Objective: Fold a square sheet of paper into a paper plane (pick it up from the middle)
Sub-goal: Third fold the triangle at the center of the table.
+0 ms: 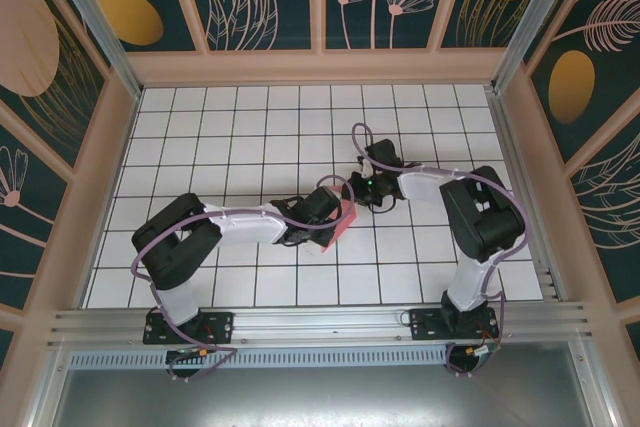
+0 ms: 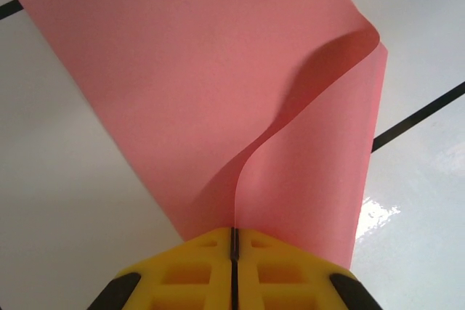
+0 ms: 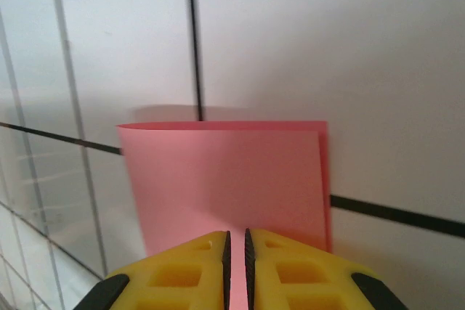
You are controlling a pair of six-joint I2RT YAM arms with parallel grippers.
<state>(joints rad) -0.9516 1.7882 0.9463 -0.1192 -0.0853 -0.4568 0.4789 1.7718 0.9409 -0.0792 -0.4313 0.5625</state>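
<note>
The square sheet of paper (image 1: 338,227) is salmon-pink and bent over into a loose fold at the middle of the table. In the left wrist view the paper (image 2: 203,85) curls up from the tiles, and one thin edge runs straight into my left gripper (image 2: 234,231), which is shut on it. From above, the left gripper (image 1: 330,215) sits at the sheet's left side. The right wrist view shows the folded paper (image 3: 225,172) with its rounded fold on the left side. My right gripper (image 3: 237,234) stands at the near edge, its jaws a narrow gap apart, pink showing through.
The white gridded table (image 1: 250,127) lies inside wooden rails and patterned walls. My right gripper (image 1: 360,193) and the left one nearly meet over the sheet. An aluminium rail (image 1: 320,325) carries both arm bases at the near edge.
</note>
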